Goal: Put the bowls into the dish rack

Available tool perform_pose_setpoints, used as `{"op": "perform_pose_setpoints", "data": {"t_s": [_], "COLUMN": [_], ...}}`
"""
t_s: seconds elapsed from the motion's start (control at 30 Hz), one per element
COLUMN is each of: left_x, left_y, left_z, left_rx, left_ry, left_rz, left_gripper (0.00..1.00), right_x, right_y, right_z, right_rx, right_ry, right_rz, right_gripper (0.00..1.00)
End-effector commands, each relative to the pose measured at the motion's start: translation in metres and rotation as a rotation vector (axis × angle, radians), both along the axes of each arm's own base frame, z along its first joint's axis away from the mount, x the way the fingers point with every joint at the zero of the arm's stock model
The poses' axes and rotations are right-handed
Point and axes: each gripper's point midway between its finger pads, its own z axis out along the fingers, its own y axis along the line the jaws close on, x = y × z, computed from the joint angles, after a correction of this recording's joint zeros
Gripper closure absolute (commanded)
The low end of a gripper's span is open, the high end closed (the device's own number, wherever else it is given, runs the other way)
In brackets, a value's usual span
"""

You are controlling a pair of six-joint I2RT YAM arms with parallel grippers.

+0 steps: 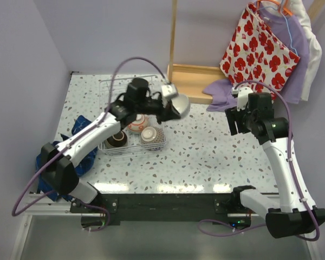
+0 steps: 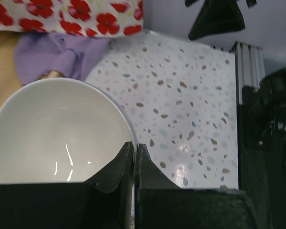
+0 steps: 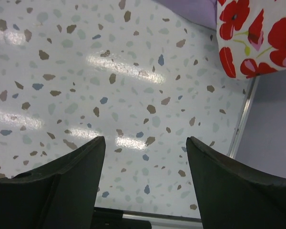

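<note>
My left gripper (image 1: pixel 171 106) (image 2: pixel 134 144) is shut on the rim of a white bowl (image 1: pixel 179 106) (image 2: pixel 57 129), one finger inside the rim and one outside. It holds the bowl just past the right end of the dish rack (image 1: pixel 131 152). Three bowls sit in the rack: a dark brown one (image 1: pixel 117 139), a red patterned one (image 1: pixel 138 123) and a net-patterned one (image 1: pixel 151 135). My right gripper (image 1: pixel 237 120) (image 3: pixel 145 139) hangs open over bare speckled table at the right, with nothing between its fingers.
A shallow wooden box (image 1: pixel 192 81) stands at the back, with a purple cloth (image 1: pixel 223 95) (image 2: pixel 57 57) beside it. A red floral bag (image 1: pixel 260 51) (image 3: pixel 257 33) hangs at the back right. A blue cloth (image 1: pixel 49 157) lies left of the rack.
</note>
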Motion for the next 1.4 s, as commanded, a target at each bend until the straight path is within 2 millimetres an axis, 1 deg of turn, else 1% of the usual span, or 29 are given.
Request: {"op": "perform_pose_setpoints", "data": {"t_s": [0.0,0.03,0.07,0.1,0.13,0.17,0.2,0.23,0.27,0.3,0.33,0.37,0.4,0.47,0.5,0.57,0.6,0.63,0.7,0.9,0.93,1.03,1.1,1.17,1.2,1.37], "left_x": [-0.016,-0.008,-0.008,-0.005,-0.006,-0.007,-0.007,-0.010,-0.011,-0.012,-0.017,-0.017,-0.017,-0.020,-0.022,-0.025,-0.027,-0.028,-0.032,-0.031,-0.028,-0.026,-0.020,-0.016,-0.011,-0.006], "left_y": [0.041,0.055,0.064,0.080,0.087,0.093,0.107,0.112,0.118,0.127,0.131,0.136,0.144,0.150,0.154,0.158,0.161,0.163,0.166,0.180,0.186,0.197,0.204,0.208,0.212,0.221], "left_z": [0.057,0.054,0.049,0.040,0.037,0.033,0.026,0.025,0.023,0.020,0.020,0.018,0.012,0.008,0.002,-0.004,-0.013,-0.016,-0.028,-0.053,-0.057,-0.065,-0.070,-0.076,-0.083,-0.098], "left_rx": [-0.279,-0.295,-0.306,-0.326,-0.348,-0.367,-0.398,-0.426,-0.442,-0.468,-0.491,-0.502,-0.508,-0.515,-0.520,-0.537,-0.543,-0.553,-0.559,-0.549,-0.552,-0.561,-0.564,-0.551,-0.537,-0.520], "left_ry": [0.047,0.087,0.106,0.111,0.180,0.203,0.191,0.259,0.280,0.264,0.323,0.333,0.339,0.345,0.347,0.393,0.416,0.453,0.486,0.572,0.580,0.603,0.619,0.616,0.634,0.676], "left_rz": [-0.045,0.003,0.020,0.051,0.074,0.088,0.108,0.127,0.140,0.149,0.156,0.172,0.197,0.215,0.233,0.247,0.260,0.269,0.281,0.342,0.365,0.387,0.413,0.426,0.446,0.481], "left_gripper": [1.00,1.00,1.00,1.00,1.00,1.00,1.00,1.00,1.00,1.00,1.00,1.00,1.00,1.00,1.00,1.00,1.00,1.00,1.00,1.00,1.00,1.00,1.00,1.00,1.00,1.00], "right_x": [0.019,0.021,0.028,0.031,0.036,0.039,0.044,0.049,0.052,0.056,0.059,0.061,0.061,0.068,0.069,0.075,0.075,0.079,0.080,0.083,0.084,0.084,0.084,0.083,0.083,0.082], "right_y": [0.016,0.023,0.027,0.030,0.034,0.036,0.041,0.045,0.046,0.057,0.062,0.067,0.076,0.085,0.089,0.095,0.100,0.103,0.110,0.125,0.126,0.130,0.131,0.133,0.134,0.138], "right_z": [0.035,0.037,0.041,0.044,0.054,0.056,0.055,0.064,0.067,0.065,0.073,0.073,0.074,0.073,0.071,0.067,0.066,0.065,0.063,0.060,0.058,0.054,0.053,0.050,0.048,0.043], "right_rx": [0.051,0.074,0.085,0.092,0.104,0.102,0.096,0.086,0.059,0.043,0.027,0.008,0.005,0.010,0.014,0.012,0.012,0.014,0.014,-0.001,-0.003,-0.002,-0.001,0.002,0.002,0.008], "right_ry": [-0.073,-0.072,-0.073,-0.075,-0.095,-0.092,-0.080,-0.099,-0.106,-0.094,-0.113,-0.112,-0.110,-0.095,-0.085,-0.067,-0.062,-0.057,-0.049,-0.043,-0.039,-0.030,-0.030,-0.022,-0.017,-0.009], "right_rz": [0.081,0.107,0.120,0.130,0.143,0.152,0.172,0.187,0.201,0.239,0.258,0.284,0.315,0.331,0.340,0.350,0.360,0.365,0.381,0.419,0.419,0.427,0.429,0.431,0.434,0.438], "right_gripper": [0.28,0.28,0.28,0.28,0.28,0.28,0.29,0.29,0.29,0.29,0.29,0.29,0.29,0.29,0.29,0.29,0.29,0.29,0.29,0.29,0.29,0.29,0.29,0.29,0.29,0.29]}}
